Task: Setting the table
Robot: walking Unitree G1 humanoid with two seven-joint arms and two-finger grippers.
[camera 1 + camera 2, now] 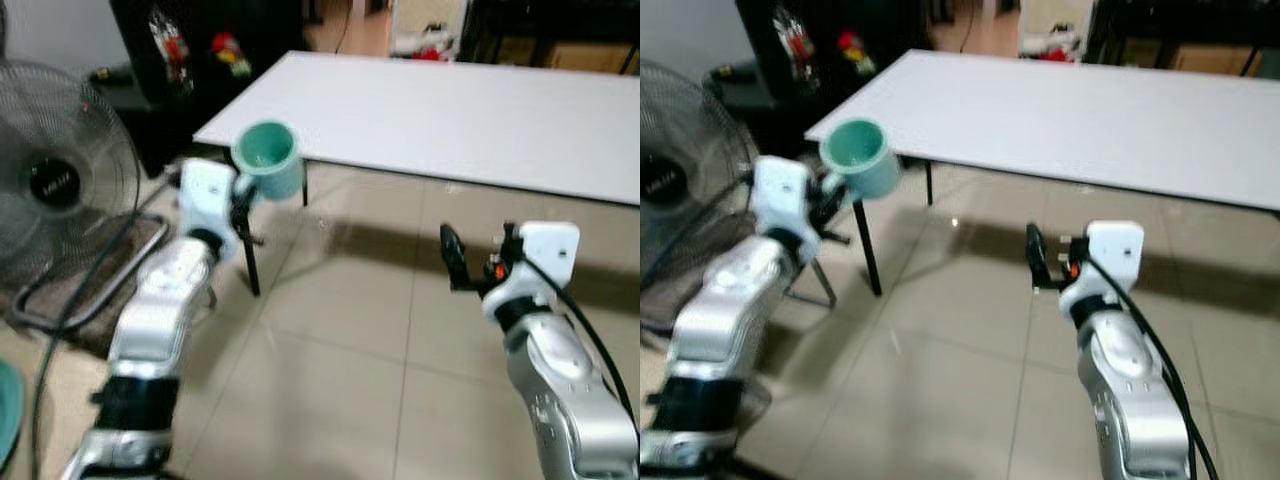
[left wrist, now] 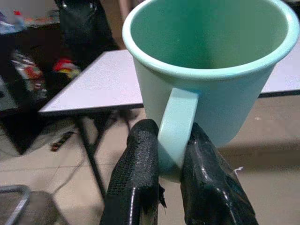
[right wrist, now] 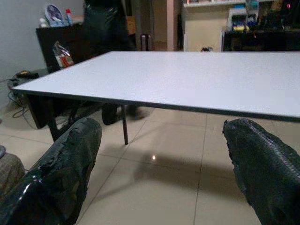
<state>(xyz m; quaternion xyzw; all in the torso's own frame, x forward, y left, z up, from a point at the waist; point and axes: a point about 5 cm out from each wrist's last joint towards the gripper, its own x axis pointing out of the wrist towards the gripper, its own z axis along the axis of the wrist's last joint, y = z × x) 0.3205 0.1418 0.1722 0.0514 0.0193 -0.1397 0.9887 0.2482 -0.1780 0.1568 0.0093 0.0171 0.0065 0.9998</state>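
A mint-green mug (image 1: 270, 158) is held upright in the air just off the near left corner of the white table (image 1: 460, 110). My left gripper (image 2: 166, 164) is shut on the mug's handle (image 2: 176, 126), one black finger on each side of it. The mug (image 2: 211, 70) looks empty inside. My right gripper (image 1: 460, 258) hangs open in front of the table's near edge, higher than the tabletop, with nothing between its fingers (image 3: 70, 173). The tabletop (image 3: 187, 75) lies bare ahead of it.
A standing fan (image 1: 55, 180) with a metal base is at the left on the tiled floor. A dark shelf unit (image 1: 190, 60) with small items stands behind the table's left end. The table's black leg (image 1: 250, 265) drops near my left arm.
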